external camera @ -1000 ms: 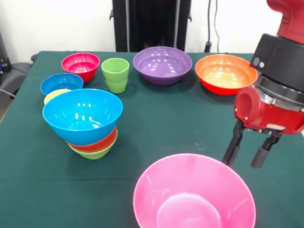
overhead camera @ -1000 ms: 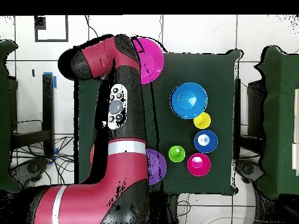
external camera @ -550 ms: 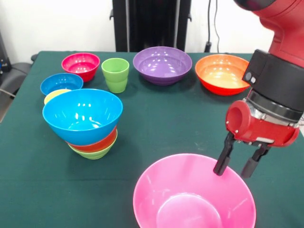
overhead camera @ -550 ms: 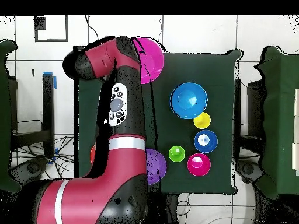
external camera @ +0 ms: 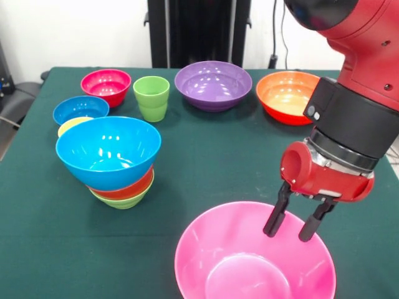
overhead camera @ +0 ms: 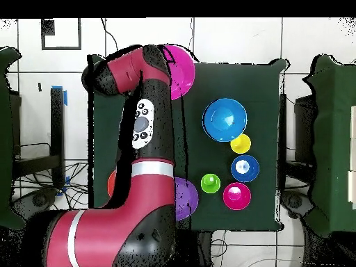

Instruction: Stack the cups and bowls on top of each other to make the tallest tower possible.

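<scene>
My gripper [external camera: 288, 232] is open, its two black fingers pointing down over the far right inner wall of the large pink bowl [external camera: 212, 255], with nothing between them. At the left stands the tower: a large light blue bowl [external camera: 109, 149] tilted on an orange-red bowl [external camera: 128, 189] and a small green bowl [external camera: 121, 202]. A yellow cup [external camera: 70, 126] peeks out behind it. The green cup [external camera: 151, 97] stands upright at the back. In the overhead view the arm [overhead camera: 142, 125] hides the gripper and part of the pink bowl [overhead camera: 183, 66].
Along the back stand a magenta-red bowl [external camera: 106, 84], a purple bowl [external camera: 213, 84] and an orange bowl [external camera: 290, 96]. A dark blue bowl [external camera: 80, 109] sits at the left edge. Bare green cloth [external camera: 212, 156] lies between the tower and my gripper.
My gripper has moved left and down from beside the pink bowl's right rim to over its inside. It stays open. The bowls and cups have not moved.
</scene>
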Tool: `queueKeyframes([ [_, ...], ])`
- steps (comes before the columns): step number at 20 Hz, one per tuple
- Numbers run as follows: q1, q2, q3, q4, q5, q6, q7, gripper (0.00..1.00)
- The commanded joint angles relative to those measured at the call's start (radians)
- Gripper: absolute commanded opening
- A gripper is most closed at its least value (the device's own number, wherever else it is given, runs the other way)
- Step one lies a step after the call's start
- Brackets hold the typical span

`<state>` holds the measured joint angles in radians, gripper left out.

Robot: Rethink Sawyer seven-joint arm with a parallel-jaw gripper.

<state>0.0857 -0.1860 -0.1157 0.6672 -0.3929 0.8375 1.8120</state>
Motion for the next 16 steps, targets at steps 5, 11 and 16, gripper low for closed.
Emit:
queueKeyframes([
  [5, 0.020, 0.064, 0.028, -0.043, 0.020, -0.027, 0.193, 1.00],
  [11, 0.027, 0.047, 0.021, -0.012, 0.046, -0.032, 0.191, 1.00],
  [16, 0.028, 0.039, 0.018, -0.005, 0.060, -0.027, 0.183, 1.00],
])
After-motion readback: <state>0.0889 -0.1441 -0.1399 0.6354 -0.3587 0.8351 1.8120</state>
